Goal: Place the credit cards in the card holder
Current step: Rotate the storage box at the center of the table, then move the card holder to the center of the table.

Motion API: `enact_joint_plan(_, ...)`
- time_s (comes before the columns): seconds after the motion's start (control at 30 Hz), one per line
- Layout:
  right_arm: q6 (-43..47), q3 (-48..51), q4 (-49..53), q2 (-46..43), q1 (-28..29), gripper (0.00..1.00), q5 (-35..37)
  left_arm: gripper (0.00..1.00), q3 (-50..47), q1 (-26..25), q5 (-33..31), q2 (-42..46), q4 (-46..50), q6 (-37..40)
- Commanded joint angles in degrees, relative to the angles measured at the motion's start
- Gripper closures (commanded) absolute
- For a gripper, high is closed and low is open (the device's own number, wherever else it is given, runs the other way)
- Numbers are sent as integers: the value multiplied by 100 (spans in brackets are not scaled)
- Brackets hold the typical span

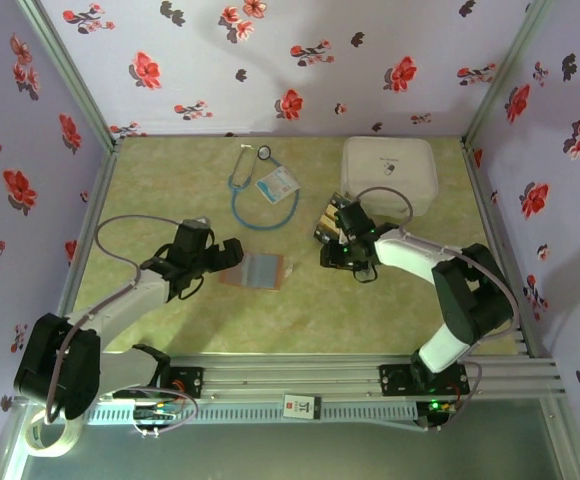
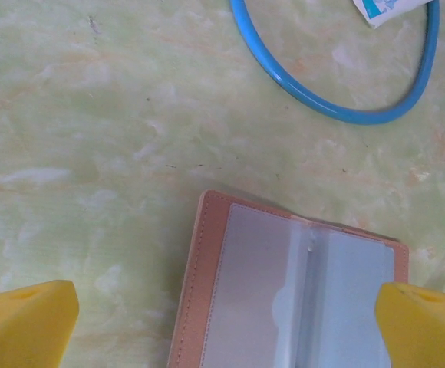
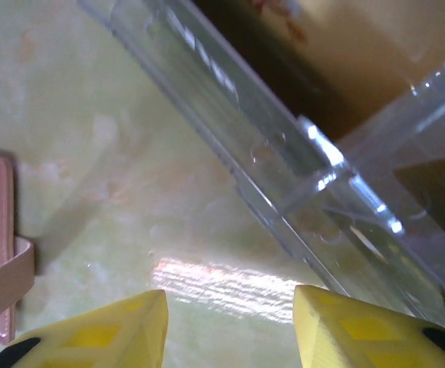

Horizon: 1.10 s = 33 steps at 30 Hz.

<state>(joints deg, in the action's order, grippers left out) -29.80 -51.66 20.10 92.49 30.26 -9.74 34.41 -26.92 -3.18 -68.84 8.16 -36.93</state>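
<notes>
Tabletop (image 1: 170, 180): pale green, marbled finish, enclosed on three sides by walls (image 1: 270, 60) papered with red and black flowers.

Stethoscope (image 1: 255, 226): blue tubing, looped, upper centre of the overhead frame. The same tubing curves across the upper right of the left wrist frame (image 2: 330, 111).

Badge card (image 1: 277, 184): light-blue and white, lying inside the tubing loop (image 2: 380, 9).

White case (image 1: 388, 172): rounded-square, closed, upper right of the overhead frame.

Clear plastic tray (image 3: 284, 176): runs diagonally across the upper right of the right wrist frame; contents indistinct.
</notes>
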Motion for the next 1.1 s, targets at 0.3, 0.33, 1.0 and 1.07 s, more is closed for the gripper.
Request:
enact_joint_plan(0.3, -154, -221, 217, -555, 375, 53, -425, 0, 47, -72, 87, -173, -122, 54)
enact_joint_plan(0.33, -218, -266, 173, -540, 472, 53, -426, 0, 39, -72, 89, -193, -138, 58)
enact_joint_plan(1.0, -559, -869, -444, 883, 1261, 82, -498, 0, 130, -99, 116, -253, -17, 37)
enact_joint_plan(1.07, -423, -826, -286, 804, 1263, 94, -485, 0, 147, -108, 118, -245, 1, 37)
